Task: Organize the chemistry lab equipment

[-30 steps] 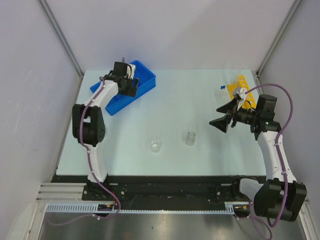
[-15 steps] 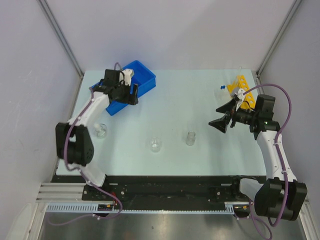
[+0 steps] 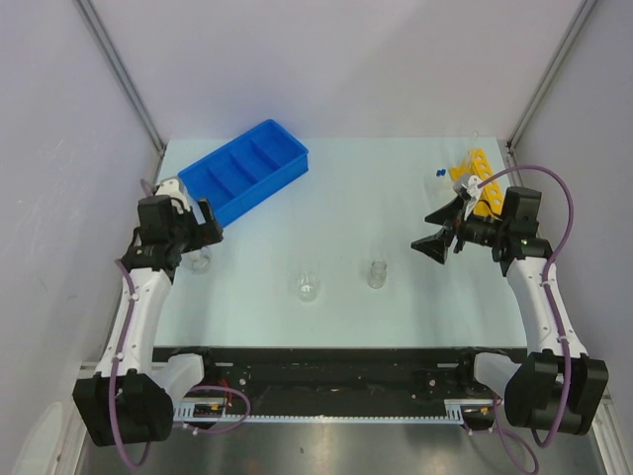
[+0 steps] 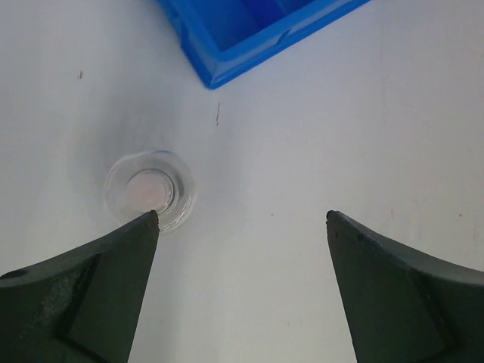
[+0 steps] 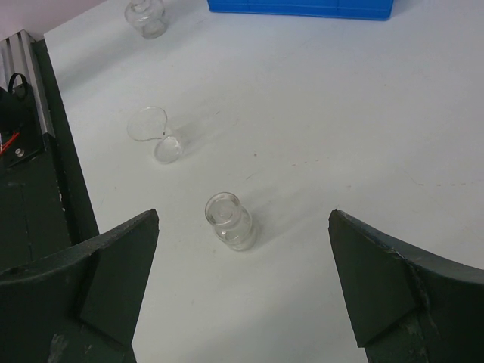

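The blue divided tray (image 3: 247, 168) lies at the back left and looks empty; its corner shows in the left wrist view (image 4: 249, 30). My left gripper (image 3: 203, 224) is open and empty, hovering just in front of the tray. A small clear glass jar (image 3: 201, 259) stands under it, by the left fingertip (image 4: 150, 189). A small clear beaker (image 3: 309, 287) and a clear vial (image 3: 377, 274) stand mid-table. My right gripper (image 3: 435, 234) is open and empty, right of the vial (image 5: 229, 219). The yellow holed rack (image 3: 475, 180) lies at the back right with two blue-capped tubes (image 3: 438, 174) beside it. The clear plate is not visible.
The right wrist view shows the beaker (image 5: 155, 134), the far jar (image 5: 146, 17) and the tray's edge (image 5: 302, 6). The black front rail (image 3: 326, 358) runs along the near edge. Grey walls and metal posts close the sides and back.
My left arm has pulled back from over the blue tray to the near left, uncovering the tray. The right gripper has barely moved.
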### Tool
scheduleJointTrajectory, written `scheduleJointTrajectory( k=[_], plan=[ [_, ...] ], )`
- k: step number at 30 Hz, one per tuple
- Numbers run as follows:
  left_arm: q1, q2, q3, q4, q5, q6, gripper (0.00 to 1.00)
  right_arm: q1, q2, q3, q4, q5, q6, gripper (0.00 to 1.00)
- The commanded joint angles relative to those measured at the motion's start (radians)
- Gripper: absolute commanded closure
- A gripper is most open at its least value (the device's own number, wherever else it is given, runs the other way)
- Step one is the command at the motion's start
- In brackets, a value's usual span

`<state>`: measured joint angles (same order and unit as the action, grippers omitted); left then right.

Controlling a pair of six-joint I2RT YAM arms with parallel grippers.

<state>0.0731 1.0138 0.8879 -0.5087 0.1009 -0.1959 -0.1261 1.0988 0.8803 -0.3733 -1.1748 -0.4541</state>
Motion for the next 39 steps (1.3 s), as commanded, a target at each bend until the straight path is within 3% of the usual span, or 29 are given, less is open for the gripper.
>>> scheduleJointTrajectory(
  k=[1, 19, 35, 39],
  plan=[
    [0.022, -0.011, -0.036, 0.010, -0.049, -0.079, 0.03, -0.015, -0.011, 0.003, 0.008, -0.005, -0.006, 0.00],
    [0.045, -0.043, -0.093, 0.044, -0.092, -0.016, 0.00, -0.014, -0.013, 0.005, 0.008, -0.009, -0.003, 0.00],
    [0.060, 0.043, -0.124, 0.064, -0.061, -0.034, 0.00, -0.010, -0.020, 0.003, 0.008, -0.002, -0.005, 0.00],
    [0.062, 0.078, -0.129, 0.055, -0.134, -0.039, 0.00, 0.000, -0.022, 0.003, 0.007, 0.004, -0.009, 0.00]
  ],
)
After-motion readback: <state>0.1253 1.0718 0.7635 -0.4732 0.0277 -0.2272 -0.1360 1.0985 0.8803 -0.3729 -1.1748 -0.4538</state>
